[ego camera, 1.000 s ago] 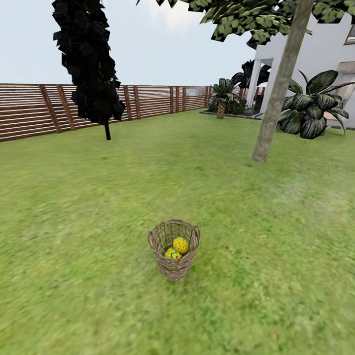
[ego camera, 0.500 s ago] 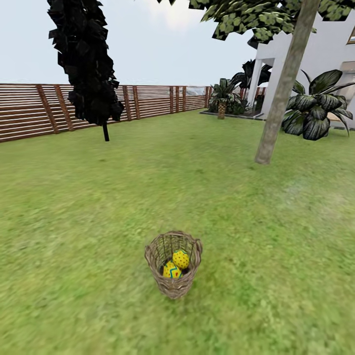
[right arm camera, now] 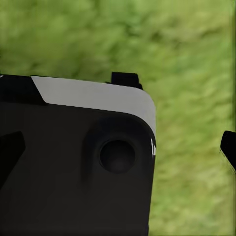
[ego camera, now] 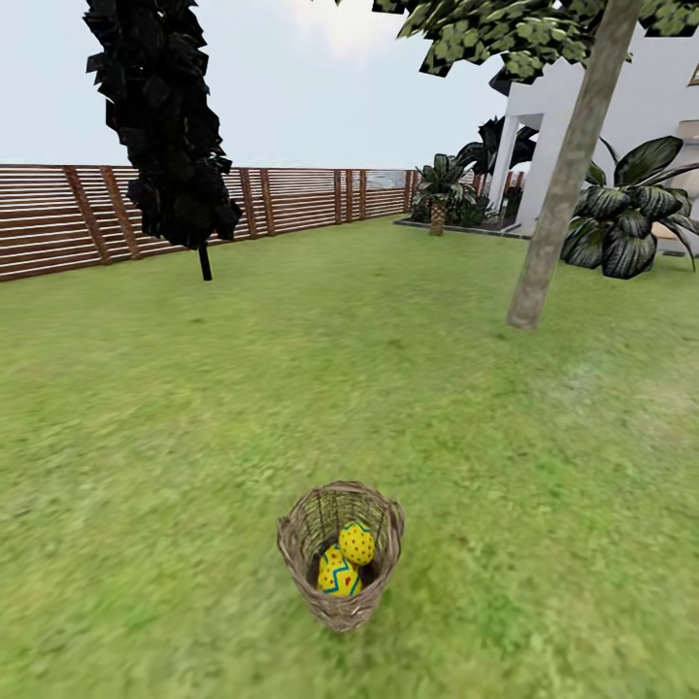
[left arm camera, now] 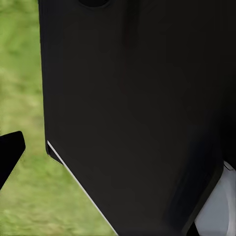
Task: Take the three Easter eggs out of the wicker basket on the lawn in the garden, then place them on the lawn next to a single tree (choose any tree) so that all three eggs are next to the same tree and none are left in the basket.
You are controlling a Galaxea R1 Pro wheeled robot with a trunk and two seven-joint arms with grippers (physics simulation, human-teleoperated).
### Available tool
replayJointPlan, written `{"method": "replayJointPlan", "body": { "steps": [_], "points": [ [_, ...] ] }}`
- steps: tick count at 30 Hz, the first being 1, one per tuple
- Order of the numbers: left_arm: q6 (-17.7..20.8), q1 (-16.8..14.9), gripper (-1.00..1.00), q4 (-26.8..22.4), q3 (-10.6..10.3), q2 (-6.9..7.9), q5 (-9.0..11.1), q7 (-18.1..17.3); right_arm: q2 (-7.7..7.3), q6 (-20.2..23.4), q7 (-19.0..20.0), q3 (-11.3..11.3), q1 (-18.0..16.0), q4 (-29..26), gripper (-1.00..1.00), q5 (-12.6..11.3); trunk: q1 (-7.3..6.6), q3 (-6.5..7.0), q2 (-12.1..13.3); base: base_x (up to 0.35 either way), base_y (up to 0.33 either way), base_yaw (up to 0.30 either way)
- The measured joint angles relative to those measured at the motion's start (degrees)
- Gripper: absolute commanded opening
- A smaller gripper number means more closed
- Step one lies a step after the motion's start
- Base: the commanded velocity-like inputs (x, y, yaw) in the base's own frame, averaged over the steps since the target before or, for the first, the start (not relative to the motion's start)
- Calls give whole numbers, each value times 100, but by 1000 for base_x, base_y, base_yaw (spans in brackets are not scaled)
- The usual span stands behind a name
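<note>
The wicker basket (ego camera: 340, 558) stands upright on the lawn (ego camera: 194, 408) in the lower middle of the head view. Two yellow Easter eggs show inside it: one with red dots (ego camera: 356, 543) and one with blue zigzags (ego camera: 339, 576) below it. A third egg cannot be made out. The tree (ego camera: 571, 184) with the thick grey-beige trunk rises at the right, well beyond the basket. In the wrist views my left gripper (left arm camera: 118, 152) and right gripper (right arm camera: 118, 152) hang open over grass beside my black body, with dark fingertips (right arm camera: 228, 147) at the picture edges and nothing between them.
A thin-trunked tree with dark foliage (ego camera: 165, 126) stands at the back left. A brown slat fence (ego camera: 291, 199) bounds the garden behind it. Broad-leaved plants (ego camera: 631, 218) and a white house (ego camera: 650, 107) lie at the far right. Open grass lies between basket and tree.
The whole head view has shifted: the camera has come closer, so the basket sits lower and larger in the picture. The eggs lie as before.
</note>
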Motion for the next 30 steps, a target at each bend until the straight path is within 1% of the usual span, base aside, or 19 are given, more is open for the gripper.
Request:
{"method": "replayJointPlan", "body": {
  "steps": [13, 25, 30],
  "points": [
    [0, 0, 100, 0, 1, 0, 0, 0, 0, 4, 0, 2, 0, -2, 100, 3, 0, 0, 0, 340, 0, 0],
    [0, 0, 100, 0, 1, 0, 0, 0, -5, 8, 8, -41, 0, -17, 100, -47, 0, 0, 0, 339, 0, 0],
    [-2, 0, 100, -10, 1, 0, 0, 4, -16, -4, 29, -35, 0, -16, 100, -43, 3, 0, 0, 123, 0, 0]
  ]
}}
